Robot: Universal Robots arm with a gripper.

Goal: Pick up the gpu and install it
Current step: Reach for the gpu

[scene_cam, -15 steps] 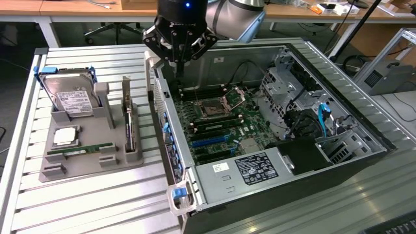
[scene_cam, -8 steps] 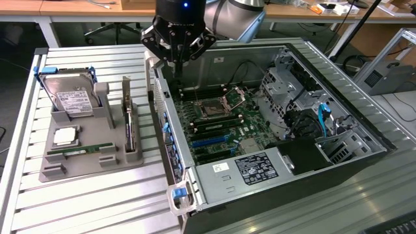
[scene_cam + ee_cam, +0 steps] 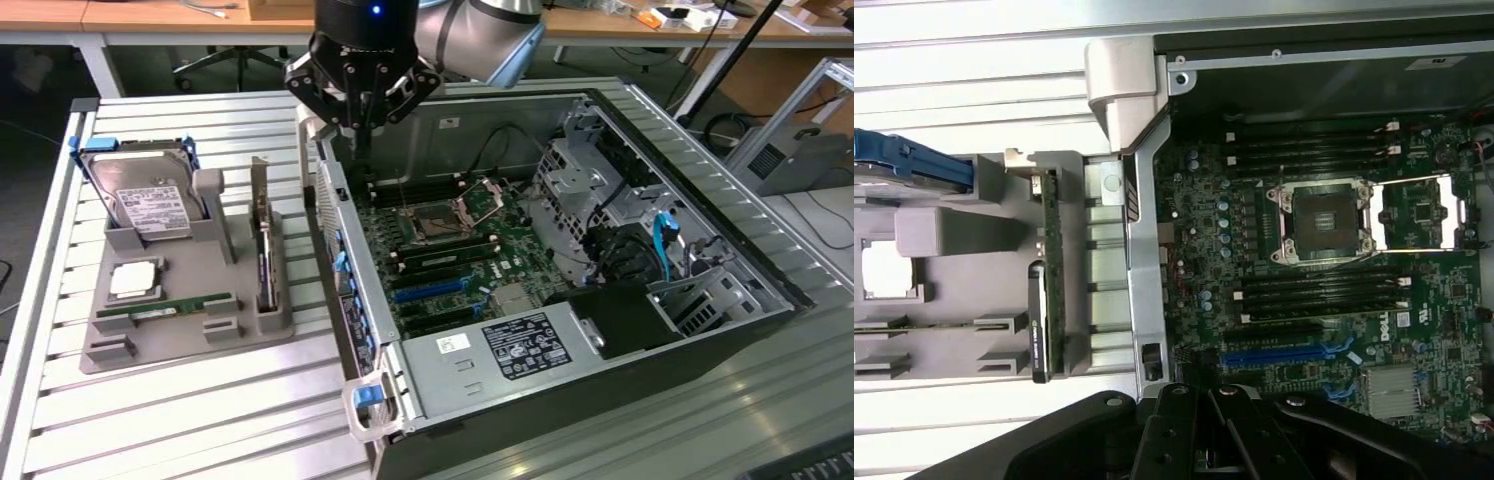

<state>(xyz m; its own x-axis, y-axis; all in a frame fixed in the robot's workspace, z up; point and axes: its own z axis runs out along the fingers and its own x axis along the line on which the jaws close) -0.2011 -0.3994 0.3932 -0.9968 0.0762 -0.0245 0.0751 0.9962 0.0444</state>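
Gripper (image 3: 360, 130), apparently closed, empty, above case edge (image 3: 342, 235); gpu (image 3: 264, 250) in holder (image 3: 187, 322)

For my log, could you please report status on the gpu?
Gripper shut, empty, over the case edge. Gpu upright in gray holder. A strip of slatted table between them.

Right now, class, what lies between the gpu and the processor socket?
Beside the gpu, a strip of slatted table, then the case's metal wall; wrist view.
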